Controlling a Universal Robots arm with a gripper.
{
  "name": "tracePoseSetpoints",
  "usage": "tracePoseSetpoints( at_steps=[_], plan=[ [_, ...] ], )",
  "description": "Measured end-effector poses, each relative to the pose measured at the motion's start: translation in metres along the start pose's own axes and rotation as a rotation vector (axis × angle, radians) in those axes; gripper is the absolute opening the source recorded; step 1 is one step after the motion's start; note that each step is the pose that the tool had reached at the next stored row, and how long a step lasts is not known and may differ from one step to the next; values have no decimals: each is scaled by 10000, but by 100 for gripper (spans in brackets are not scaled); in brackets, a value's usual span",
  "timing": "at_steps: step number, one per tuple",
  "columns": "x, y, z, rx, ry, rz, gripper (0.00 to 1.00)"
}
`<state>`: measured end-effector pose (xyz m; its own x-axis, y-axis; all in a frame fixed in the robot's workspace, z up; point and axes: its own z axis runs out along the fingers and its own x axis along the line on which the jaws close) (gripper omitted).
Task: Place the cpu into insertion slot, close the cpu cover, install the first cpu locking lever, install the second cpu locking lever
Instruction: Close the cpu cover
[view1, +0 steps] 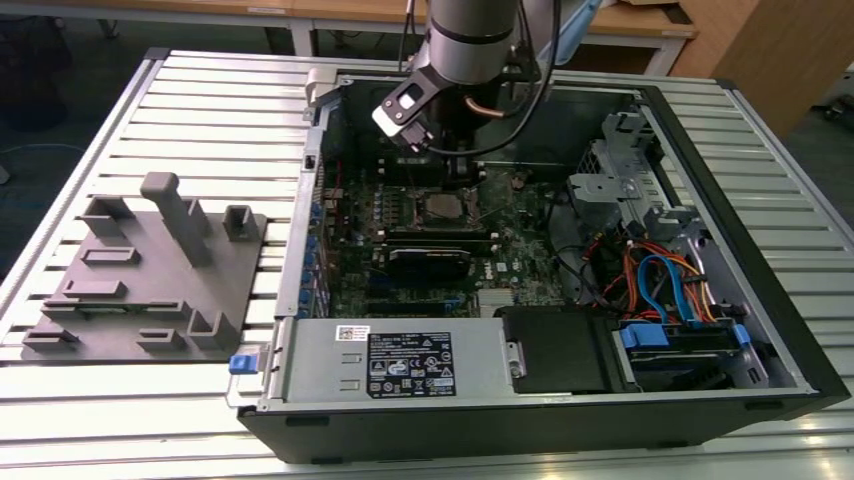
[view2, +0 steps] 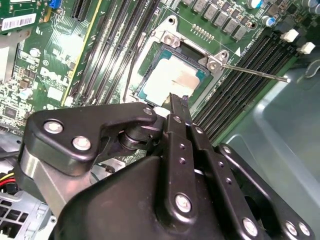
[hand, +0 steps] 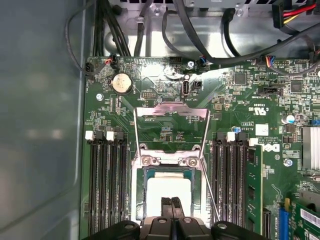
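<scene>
One cpu (hand: 167, 192) lies flat in the insertion slot (hand: 167, 160), its pale silver face up and square to the metal rim; the second wrist view shows the same chip (view2: 172, 80) seated inside the socket frame (view2: 167, 37). The cpu cover (hand: 172, 111) is swung open, standing clear of the socket, with green board visible through its window. Two thin wire locking levers (hand: 135, 135) run along either side of the open cover, not latched down; one of them juts out as a bare rod (view2: 255, 71) past the socket corner. The gripper (hand: 172, 204) hangs right over the chip with its fingers pressed together and nothing between them; whether the tips (view2: 178, 102) touch the cpu, cannot tell. Long black memory slots (hand: 107, 185) flank the socket on both sides, and a coin battery (hand: 121, 83) sits beyond the cover. In the exterior view the arm comes down from the upper middle of the frame, gripper (view1: 461, 175) just above the socket (view1: 441, 207), inside an open computer case (view1: 561, 400). A grey fixture tray (view1: 134, 280) lies on the slatted table (view1: 200, 90) at the exterior view's left.
</scene>
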<state>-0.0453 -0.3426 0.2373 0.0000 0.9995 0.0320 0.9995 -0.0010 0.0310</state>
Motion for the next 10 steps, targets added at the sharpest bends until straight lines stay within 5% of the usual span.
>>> tracePoseSetpoints(
  at_steps=[10],
  plan=[
    [3, 3, -89, 0, 1, 0, 10]
  ],
)
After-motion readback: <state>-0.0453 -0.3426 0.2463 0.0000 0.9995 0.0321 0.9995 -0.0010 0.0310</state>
